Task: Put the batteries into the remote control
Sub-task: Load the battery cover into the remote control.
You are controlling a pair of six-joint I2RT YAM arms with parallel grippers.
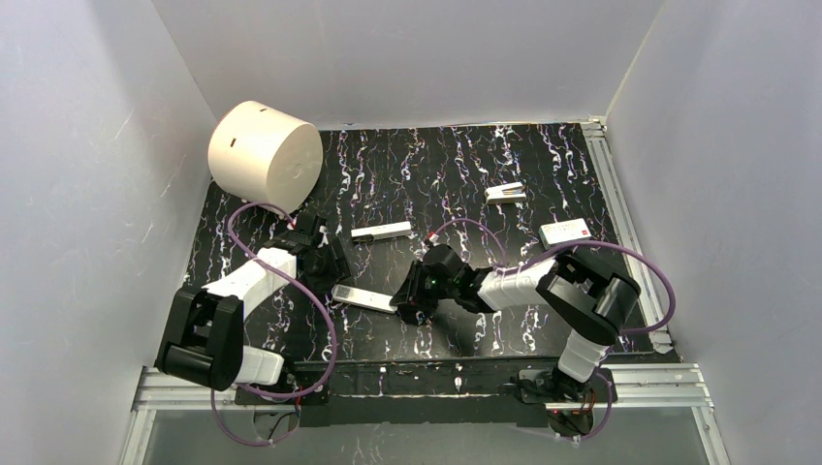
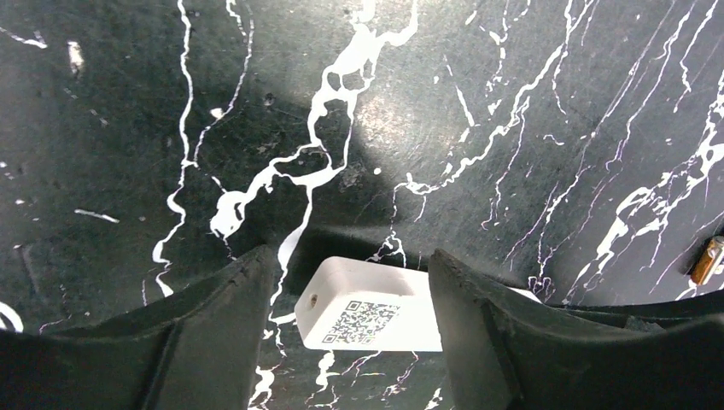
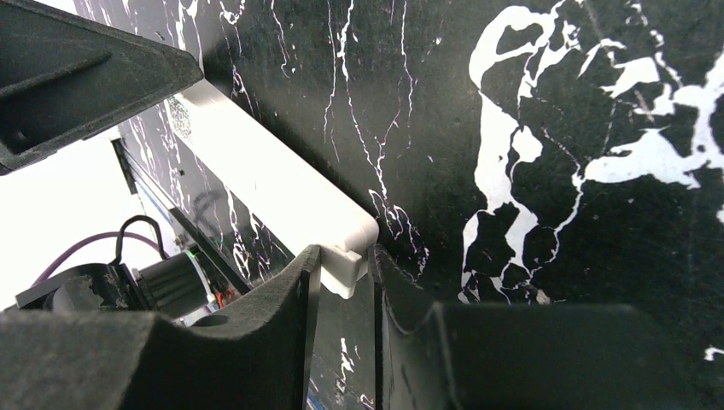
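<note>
The remote control (image 1: 363,297) lies flat on the black marbled tabletop (image 1: 456,174), not far from the near edge and a little left of the middle. It runs roughly left to right, and there is an arm at each end of it.

The left gripper (image 1: 328,271) straddles the left end. From its wrist camera the jaws stand open. The end of the remote (image 2: 367,312), with a printed square code on it, sits between the two fingers (image 2: 213,316). Bare table shows between the remote and one finger, while the other finger overlaps the remote's edge. At the right edge of that view lies one copper-coloured battery (image 2: 707,260), well apart from the jaws.

The right gripper (image 1: 405,305) is at the opposite end. Its wrist camera shows the jaws drawn in narrow around a small lug at the corner of the remote (image 3: 273,184). One finger (image 3: 256,342) is up against the lug and the other is a sliver away or just touching. I cannot tell whether the lug is truly clamped.

Further back on the tabletop are a plain white strip (image 1: 381,231) and a white box with a red mark (image 1: 565,232). A big white cylinder (image 1: 264,155) sits at the far left corner.
</note>
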